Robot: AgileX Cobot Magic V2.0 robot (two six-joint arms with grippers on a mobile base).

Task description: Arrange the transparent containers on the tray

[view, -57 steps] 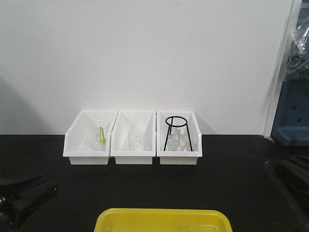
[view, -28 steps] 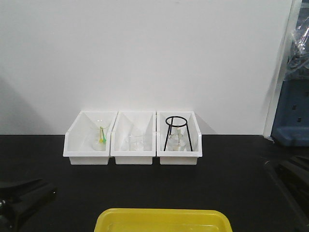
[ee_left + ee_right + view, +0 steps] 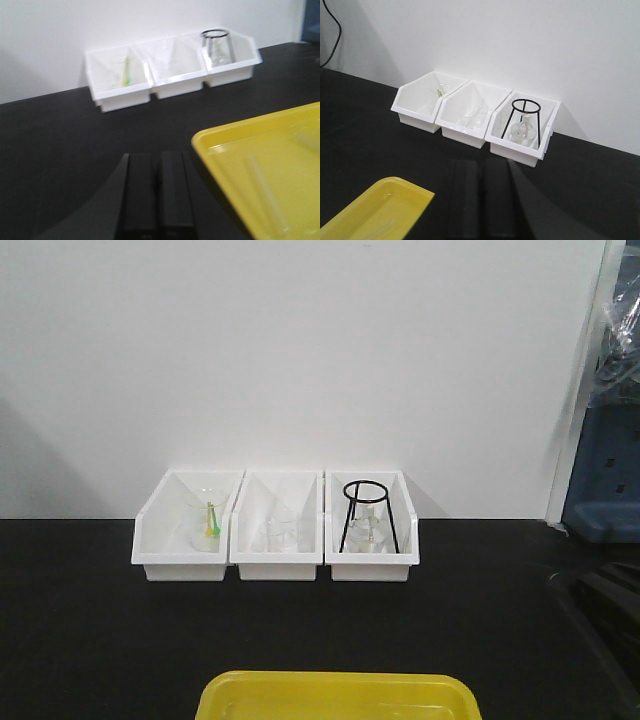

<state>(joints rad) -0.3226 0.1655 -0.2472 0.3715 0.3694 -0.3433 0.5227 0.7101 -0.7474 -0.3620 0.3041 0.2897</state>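
White wall rises behind your black tabletop (image 3: 90,610), and three white bins (image 3: 275,525) stand side by side against it. You can see a green stick (image 3: 211,517) leaning in a small glass in the left bin, faint clear glassware in the middle one, and a black wire stand (image 3: 366,512) over a clear flask in the right one. Your yellow tray (image 3: 336,695) sits at the near edge of the tabletop, well apart from the bins. In the left wrist view the transparent containers (image 3: 267,195) lie flat inside that tray as pale, blurred tubes, one long one running front to back and a fainter one nearer the far right corner. Your left fingers (image 3: 141,192) are pressed together over the bare tabletop just beside the tray's left rim, holding nothing. Your right fingers (image 3: 465,200) are likewise closed together and empty, above the tabletop off to the right of the tray
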